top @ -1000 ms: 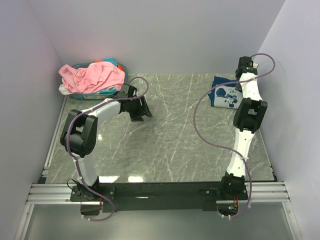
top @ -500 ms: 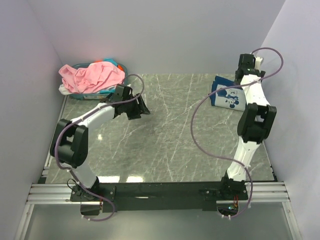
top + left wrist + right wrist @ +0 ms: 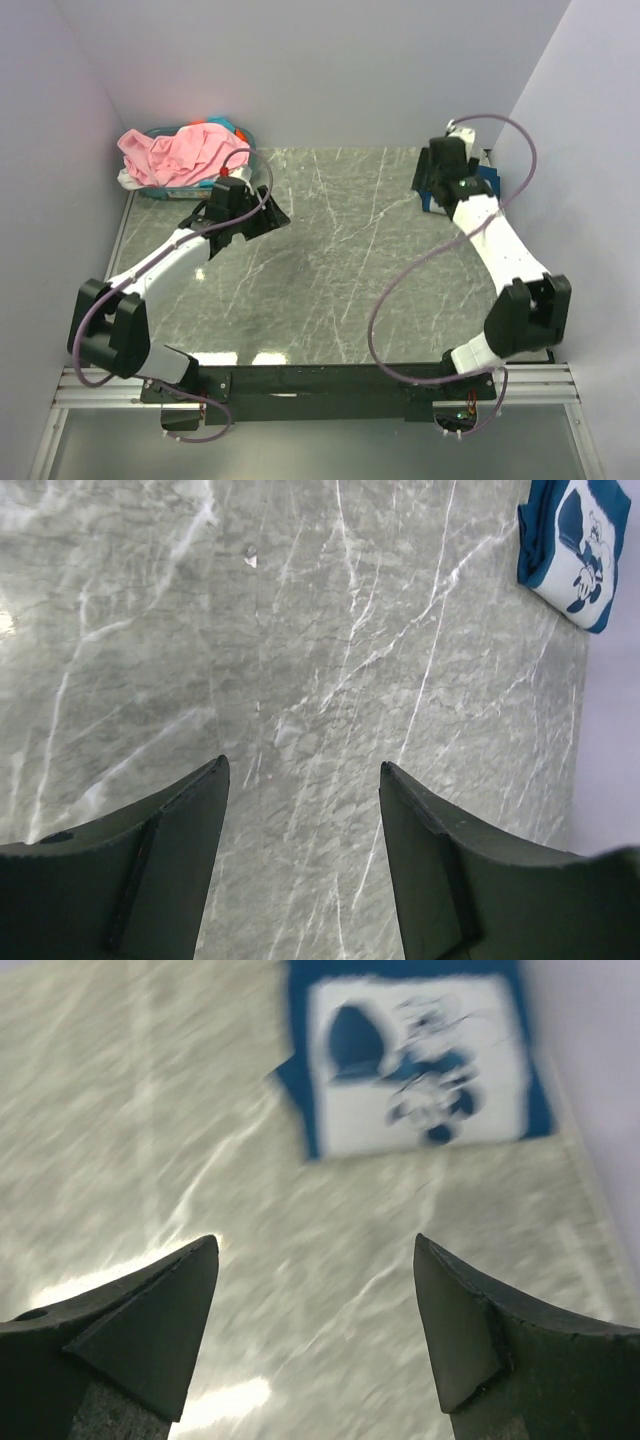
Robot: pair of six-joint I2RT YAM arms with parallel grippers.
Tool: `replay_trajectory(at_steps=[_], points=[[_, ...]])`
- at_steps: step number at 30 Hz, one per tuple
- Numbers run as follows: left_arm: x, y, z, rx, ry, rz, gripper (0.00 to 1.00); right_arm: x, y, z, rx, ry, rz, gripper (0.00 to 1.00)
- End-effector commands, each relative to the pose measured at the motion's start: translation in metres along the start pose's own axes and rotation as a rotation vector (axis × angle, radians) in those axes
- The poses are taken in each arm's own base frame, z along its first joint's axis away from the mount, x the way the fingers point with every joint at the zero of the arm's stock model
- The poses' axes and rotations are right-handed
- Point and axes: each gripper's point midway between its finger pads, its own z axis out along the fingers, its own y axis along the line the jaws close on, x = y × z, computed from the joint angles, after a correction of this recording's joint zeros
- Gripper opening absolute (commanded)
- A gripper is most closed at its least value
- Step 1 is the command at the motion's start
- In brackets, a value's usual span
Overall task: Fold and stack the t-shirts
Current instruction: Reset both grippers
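A folded dark navy t-shirt with a white print [image 3: 420, 1060] lies flat at the table's far right. In the top view only its blue edge [image 3: 487, 183] shows behind my right arm. It also shows far off in the left wrist view [image 3: 570, 540]. A light pink t-shirt [image 3: 190, 150] is heaped on the basket at the far left, with a pale one [image 3: 128, 180] under it. My right gripper [image 3: 428, 185] [image 3: 315, 1240] is open and empty, just on the near side of the navy shirt. My left gripper [image 3: 268, 215] [image 3: 300, 765] is open and empty over bare table.
The teal plastic basket [image 3: 236, 128] stands in the far left corner under the heap. Walls close in the table on the left, back and right. A purple cable [image 3: 400, 280] loops from the right arm over the table. A metal rail runs along the left edge.
My right arm has swung left from the far right corner. My left arm has drawn back and lifted and its gripper has shifted slightly left.
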Motion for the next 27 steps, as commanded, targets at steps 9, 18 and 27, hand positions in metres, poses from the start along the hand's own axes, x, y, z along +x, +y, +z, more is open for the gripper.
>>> replay_trajectory(at_steps=[9,18,27], points=[[-0.032,0.001,-0.058,-0.022,-0.296,0.009,0.68,0.068,0.061,-0.100,-0.384,-0.003,0.098,0.84],[-0.038,0.020,-0.091,-0.081,-0.423,0.002,0.69,0.097,0.054,-0.118,-0.430,-0.006,0.102,0.84],[-0.045,0.035,-0.108,-0.148,-0.499,-0.045,0.70,0.095,0.052,-0.121,-0.435,-0.021,0.090,0.84]])
